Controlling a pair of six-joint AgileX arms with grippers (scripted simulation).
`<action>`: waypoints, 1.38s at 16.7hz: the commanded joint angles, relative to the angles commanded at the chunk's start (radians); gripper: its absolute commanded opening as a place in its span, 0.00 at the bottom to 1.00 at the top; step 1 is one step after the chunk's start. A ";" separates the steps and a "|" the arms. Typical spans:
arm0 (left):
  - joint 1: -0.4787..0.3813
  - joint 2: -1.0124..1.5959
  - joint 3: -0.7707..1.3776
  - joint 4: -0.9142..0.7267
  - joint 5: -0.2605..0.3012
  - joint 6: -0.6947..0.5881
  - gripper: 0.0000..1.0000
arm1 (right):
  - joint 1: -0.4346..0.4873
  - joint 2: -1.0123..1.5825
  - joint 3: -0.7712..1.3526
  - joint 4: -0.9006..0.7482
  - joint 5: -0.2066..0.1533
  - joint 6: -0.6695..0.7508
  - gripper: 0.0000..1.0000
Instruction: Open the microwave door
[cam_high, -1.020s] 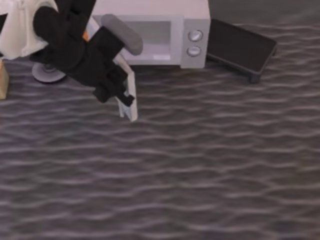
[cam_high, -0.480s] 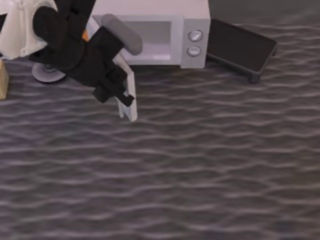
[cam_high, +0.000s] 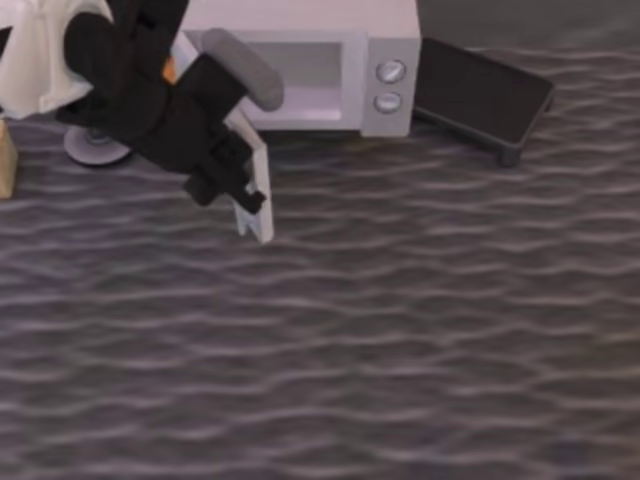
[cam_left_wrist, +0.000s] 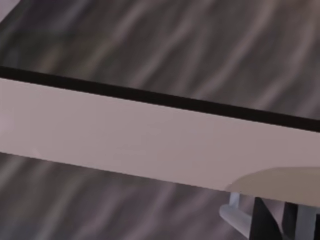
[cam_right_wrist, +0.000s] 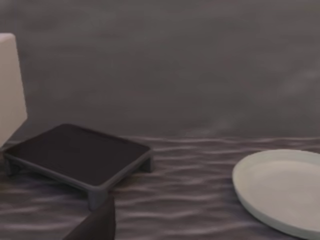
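The light grey microwave (cam_high: 385, 50) stands at the back of the table, its two round knobs (cam_high: 390, 72) on the right-hand panel. The microwave door (cam_high: 262, 190) stands swung out toward the table's front, and the pale cavity behind it is exposed. My left gripper (cam_high: 248, 203) is shut on the door's handle near its free edge. The left wrist view shows the door's edge (cam_left_wrist: 150, 135) as a pale band, with the grey handle bar (cam_left_wrist: 235, 217) beside a black finger (cam_left_wrist: 265, 220). My right arm is out of the top view; only a dark part of its gripper (cam_right_wrist: 95, 227) shows.
A flat black tray-like slab (cam_high: 480, 90) lies right of the microwave. A white plate (cam_right_wrist: 280, 190) lies farther right, seen only in the right wrist view. A round grey disc (cam_high: 95, 148) and a tan object (cam_high: 5, 165) sit at the far left.
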 joint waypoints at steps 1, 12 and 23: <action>0.008 -0.002 0.000 -0.005 0.009 0.020 0.00 | 0.000 0.000 0.000 0.000 0.000 0.000 1.00; 0.078 -0.016 -0.008 -0.060 0.084 0.192 0.00 | 0.000 0.000 0.000 0.000 0.000 0.000 1.00; 0.078 -0.016 -0.008 -0.060 0.084 0.192 0.00 | 0.000 0.000 0.000 0.000 0.000 0.000 1.00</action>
